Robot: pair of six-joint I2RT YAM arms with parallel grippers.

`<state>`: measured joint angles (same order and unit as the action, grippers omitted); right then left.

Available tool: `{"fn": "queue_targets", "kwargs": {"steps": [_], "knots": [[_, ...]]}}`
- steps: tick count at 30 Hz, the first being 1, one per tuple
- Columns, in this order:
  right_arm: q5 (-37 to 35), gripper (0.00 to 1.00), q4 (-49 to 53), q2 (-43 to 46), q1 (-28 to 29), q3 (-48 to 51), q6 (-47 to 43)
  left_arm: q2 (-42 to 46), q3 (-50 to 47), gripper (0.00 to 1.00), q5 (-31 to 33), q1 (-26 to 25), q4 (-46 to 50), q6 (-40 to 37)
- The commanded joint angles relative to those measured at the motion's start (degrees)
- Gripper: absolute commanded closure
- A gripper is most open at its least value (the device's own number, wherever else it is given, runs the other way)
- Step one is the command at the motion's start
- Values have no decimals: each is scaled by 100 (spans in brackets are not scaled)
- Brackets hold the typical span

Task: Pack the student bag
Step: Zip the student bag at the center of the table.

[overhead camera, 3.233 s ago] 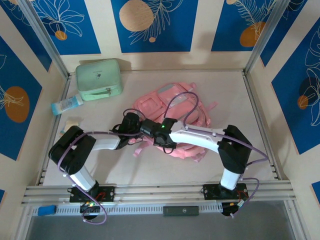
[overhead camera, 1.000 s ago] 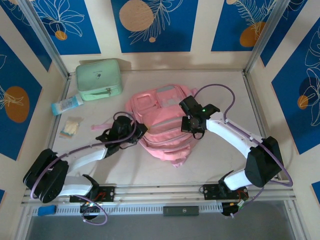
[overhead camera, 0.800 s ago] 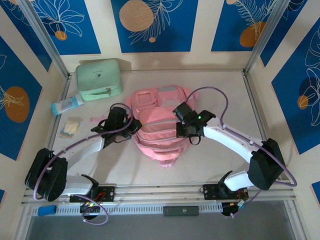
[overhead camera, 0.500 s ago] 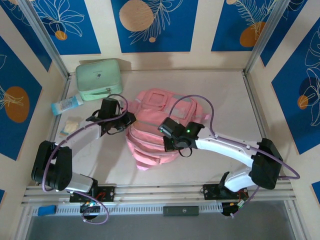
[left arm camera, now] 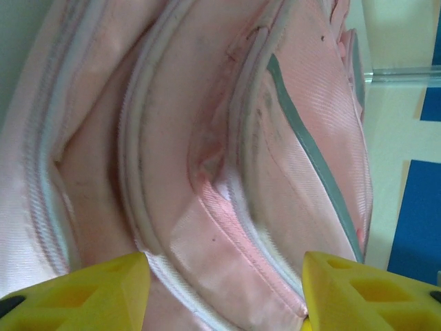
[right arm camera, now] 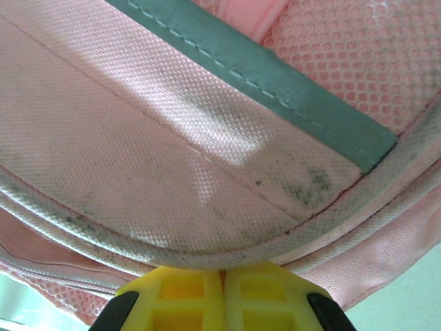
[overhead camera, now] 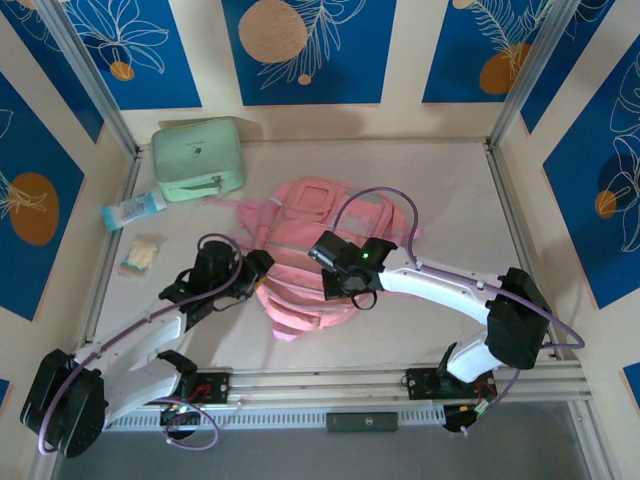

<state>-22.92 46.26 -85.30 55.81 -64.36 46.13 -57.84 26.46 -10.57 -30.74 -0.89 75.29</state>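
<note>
The student bag (overhead camera: pixel 300 245) lies in the middle of the surface (overhead camera: pixel 460 190), a soft pink heap with one strap (overhead camera: pixel 238 205) trailing toward the far left; the left arm (overhead camera: pixel 150 335) reaches in from the near left and ends against the bag's left side, and the right arm (overhead camera: pixel 440 285) stretches across from the near right and ends over the bag's middle; from the left wrist, the left jaws stand well apart, the two yellow pads (left arm camera: pixel 76 286) low at either side, with the bag's (left arm camera: pixel 207 138) curved zip seams and a grey trim strip (left arm camera: pixel 310 158) ahead of them and nothing gripped between them; from the right wrist, the right jaws are pressed tight together, their yellow tips (right arm camera: pixel 179 296) meeting just below the bag's (right arm camera: pixel 172 138) pale piped edge, holding nothing, with a grey-green band (right arm camera: pixel 275 76) and pink mesh further along the fabric; at the far left of the surface sits a mint green case (overhead camera: pixel 198 157), well apart from the bag; just near-left of the case lies a blue-and-white tube (overhead camera: pixel 133 210), and nearer still, by the left edge, a small pale packet (overhead camera: pixel 140 255).
</note>
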Motion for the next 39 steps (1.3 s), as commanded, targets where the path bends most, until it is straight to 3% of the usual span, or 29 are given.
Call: {"fn": "queue_targets", "kwargs": {"steps": [1,4,8,13,18,23,28,29,30,33,35,38,39], "knots": [[33,100,56,-15,1,-50,98,-225,216,40,661,-258,-372,622],[-4,100,84,-13,-8,-68,42,-631,504,42,770,-400,-466,567],[-128,100,192,-60,-38,-163,-111,-940,685,52,1075,-457,-305,376],[-438,100,514,-26,-204,-272,-420,-1101,832,82,1326,-236,298,-141],[-259,100,486,100,-761,-289,-1138,-1168,1081,100,1163,52,787,-911],[-59,100,312,96,-1308,-358,-1807,-1352,1586,100,943,218,1452,-1899],[-193,100,412,-124,-1445,-638,-2012,-1444,1856,100,755,235,1585,-2234],[-146,95,357,-67,-1395,-632,-2088,-1415,1880,100,713,235,1584,-2283],[-54,90,323,24,-1376,-618,-2116,-1383,1913,99,654,242,1595,-2360],[392,68,215,473,-1578,-589,-2087,-1183,2073,58,517,301,1810,-2655],[558,54,168,843,-1855,-556,-2025,-908,2150,42,601,386,2061,-2956],[318,33,-269,1499,-2530,-146,-2039,-457,2331,20,1331,607,2666,-3587],[-83,31,-435,1672,-2754,27,-1946,-344,2350,9,1746,702,2820,-3867]]}}
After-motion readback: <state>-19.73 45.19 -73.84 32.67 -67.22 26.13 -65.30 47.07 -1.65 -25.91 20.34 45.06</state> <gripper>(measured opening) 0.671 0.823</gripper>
